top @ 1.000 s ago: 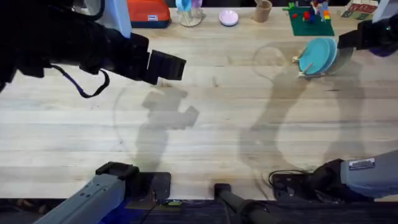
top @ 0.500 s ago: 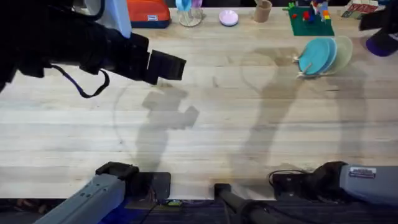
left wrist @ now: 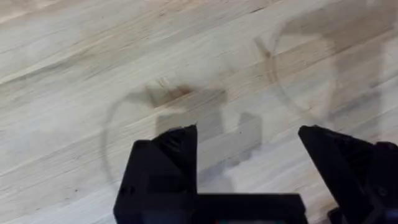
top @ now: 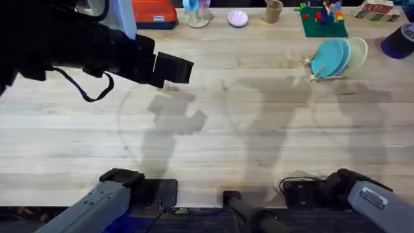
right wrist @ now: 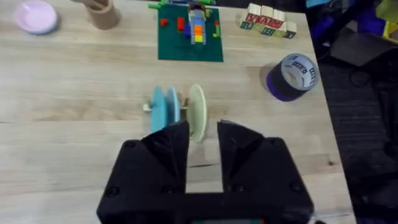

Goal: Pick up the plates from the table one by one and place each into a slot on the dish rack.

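Jaws: left gripper (left wrist: 245, 155) wide, empty; right gripper (right wrist: 203, 146) narrow gap, empty; plates (top: 336, 57) on edge in rack (top: 314, 76) slots, pegs propping them

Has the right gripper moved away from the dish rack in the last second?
Yes. The right gripper sat beside the dish rack a second ago in the overhead view; now it has pulled back off it, jaws empty.

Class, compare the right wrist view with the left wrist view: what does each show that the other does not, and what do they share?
Right wrist only: teal-blue and pale yellow-green round plates standing on edge in the small light-wood dish rack, the green toy-brick baseplate, a purple tape roll, and the right gripper. Left wrist only: the open left gripper over bare planks. Both: the light wooden table.
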Motion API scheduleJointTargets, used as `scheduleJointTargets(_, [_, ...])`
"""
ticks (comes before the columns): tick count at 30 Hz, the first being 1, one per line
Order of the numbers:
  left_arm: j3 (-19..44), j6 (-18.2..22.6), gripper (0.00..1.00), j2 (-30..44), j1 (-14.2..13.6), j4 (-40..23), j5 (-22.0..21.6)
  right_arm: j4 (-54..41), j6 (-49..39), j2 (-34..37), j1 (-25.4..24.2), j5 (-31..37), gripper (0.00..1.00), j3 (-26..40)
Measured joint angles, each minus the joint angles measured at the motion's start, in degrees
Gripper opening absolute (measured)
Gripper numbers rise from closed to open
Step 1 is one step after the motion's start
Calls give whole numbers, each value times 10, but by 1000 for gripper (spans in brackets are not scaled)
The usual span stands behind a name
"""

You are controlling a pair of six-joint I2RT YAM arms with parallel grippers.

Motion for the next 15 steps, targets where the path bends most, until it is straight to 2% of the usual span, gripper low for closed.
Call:
scheduleJointTargets(1, [0,0,994,0,0,0,0,-23,15,-39,0,-18,344,0])
scheduleJointTargets(3, [0,0,994,0,0,0,0,-43,24,-61,0,-32,397,0])
scheduleJointTargets(6, [0,0,994,0,0,0,0,-84,40,-93,0,-49,530,0])
scheduleJointTargets(10, [0,0,994,0,0,0,0,-143,62,-132,0,-62,831,1])
scheduleJointTargets(11, [0,0,994,0,0,0,0,-155,64,-141,0,-66,947,1])
scheduleJointTargets(12, [0,0,994,0,0,0,0,-181,72,-167,0,-89,992,1])
scheduleJointTargets(15, [0,0,994,0,0,0,0,-198,79,-188,0,-116,992,1])
